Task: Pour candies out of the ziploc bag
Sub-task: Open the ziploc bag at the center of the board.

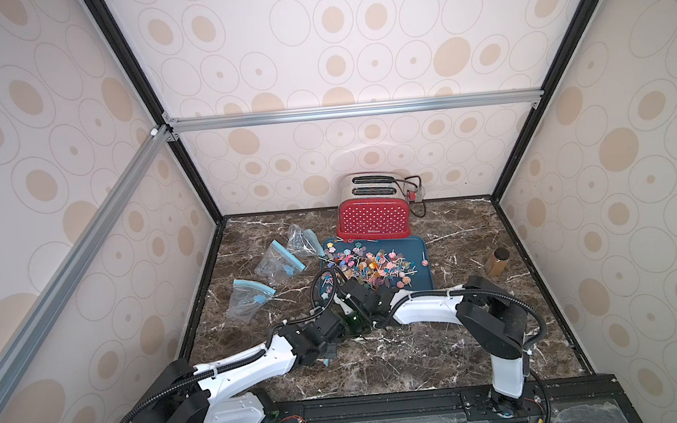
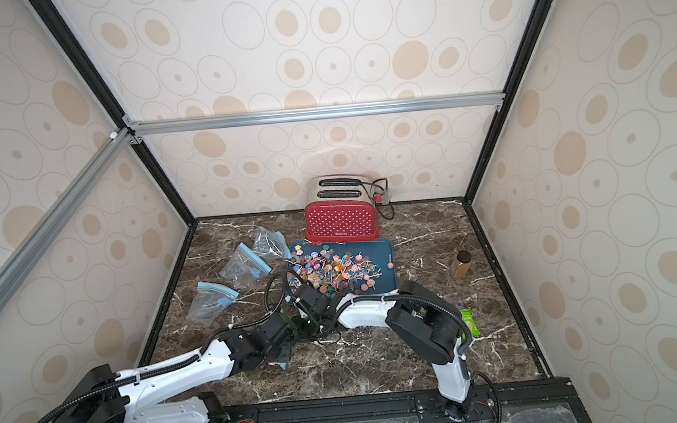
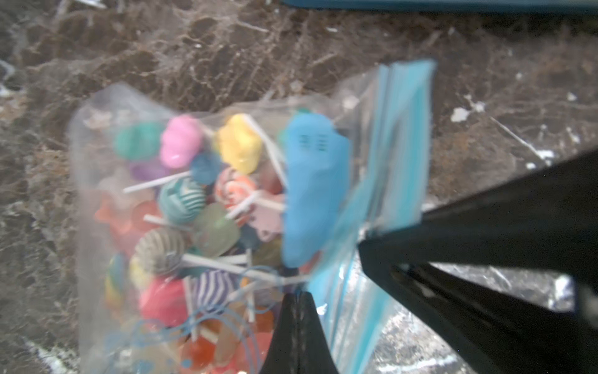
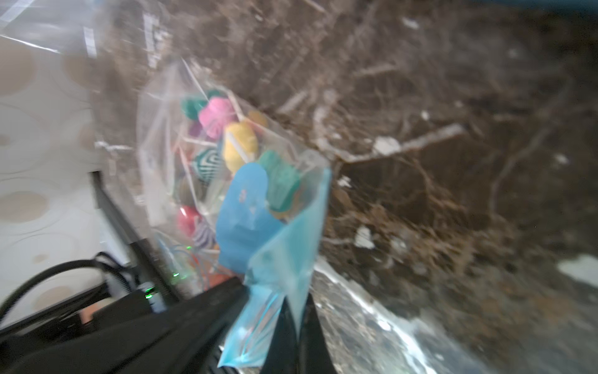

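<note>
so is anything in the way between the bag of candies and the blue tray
Nothing visible. The ziploc bag, pinched by the left gripper and right gripper, is held just short of the tray; only bare marble shows between. The tray already holds loose candies.

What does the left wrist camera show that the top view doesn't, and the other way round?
Only the left wrist view: a full ziploc bag of candies, its blue zip edge pinched by the left gripper and the right gripper, both shut. Only a top view: the red toaster, the lollipop pile already on the blue tray, three empty bags, a brown jar and both whole arms. Both: the marble table and a strip of that tray.
</note>
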Controlling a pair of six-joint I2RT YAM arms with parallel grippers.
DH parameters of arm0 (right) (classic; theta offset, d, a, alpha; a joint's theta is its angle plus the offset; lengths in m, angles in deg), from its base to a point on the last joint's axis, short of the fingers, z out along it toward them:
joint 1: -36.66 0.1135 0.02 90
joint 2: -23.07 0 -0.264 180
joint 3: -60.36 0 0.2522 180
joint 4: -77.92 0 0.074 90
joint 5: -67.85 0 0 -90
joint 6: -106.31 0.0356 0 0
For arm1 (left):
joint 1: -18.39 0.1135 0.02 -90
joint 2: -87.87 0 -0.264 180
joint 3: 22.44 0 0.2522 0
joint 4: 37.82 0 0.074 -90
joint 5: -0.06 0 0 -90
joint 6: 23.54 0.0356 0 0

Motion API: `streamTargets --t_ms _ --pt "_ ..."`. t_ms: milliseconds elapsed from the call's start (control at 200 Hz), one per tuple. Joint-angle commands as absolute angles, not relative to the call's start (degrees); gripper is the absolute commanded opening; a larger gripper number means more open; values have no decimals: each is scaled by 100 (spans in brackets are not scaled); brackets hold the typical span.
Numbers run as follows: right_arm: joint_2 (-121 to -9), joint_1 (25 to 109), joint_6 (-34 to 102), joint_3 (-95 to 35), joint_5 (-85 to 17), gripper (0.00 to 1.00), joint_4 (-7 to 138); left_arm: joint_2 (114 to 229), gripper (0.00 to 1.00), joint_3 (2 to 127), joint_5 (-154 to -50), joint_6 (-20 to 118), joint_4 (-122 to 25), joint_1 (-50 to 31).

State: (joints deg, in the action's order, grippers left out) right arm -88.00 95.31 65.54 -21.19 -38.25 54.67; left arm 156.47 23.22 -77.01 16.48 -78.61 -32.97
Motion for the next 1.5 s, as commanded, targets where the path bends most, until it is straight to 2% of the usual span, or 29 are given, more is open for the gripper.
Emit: streamTargets --t_ms 0,216,501,752,1058,1303,1494 --pt "-9123 9839 6490 -2332 -3315 0 4736 15533 0 2379 -7561 1305 -7001 -3303" --pt "-9088 9885 6500 -2277 -3351 0 4964 15426 0 2340 -7744 1331 -6813 -3303" --pt "-8484 9832 6359 -1600 -3702 0 6410 14726 0 2419 -8014 2037 -7546 -3303" --pt "-8207 9539 6431 -904 -4314 0 7893 14209 35 2455 -7975 2449 -7933 -3279" --pt "-7929 9330 6299 -247 -4736 0 9264 14116 53 2473 -8532 2963 -7911 -2987" --pt "-7869 9158 6329 -42 -5052 0 9675 14046 56 2374 -8892 3253 -7710 -2978" --pt "-7791 9103 6246 -28 -5101 0 9516 14302 50 2339 -8874 3325 -7690 -2987"
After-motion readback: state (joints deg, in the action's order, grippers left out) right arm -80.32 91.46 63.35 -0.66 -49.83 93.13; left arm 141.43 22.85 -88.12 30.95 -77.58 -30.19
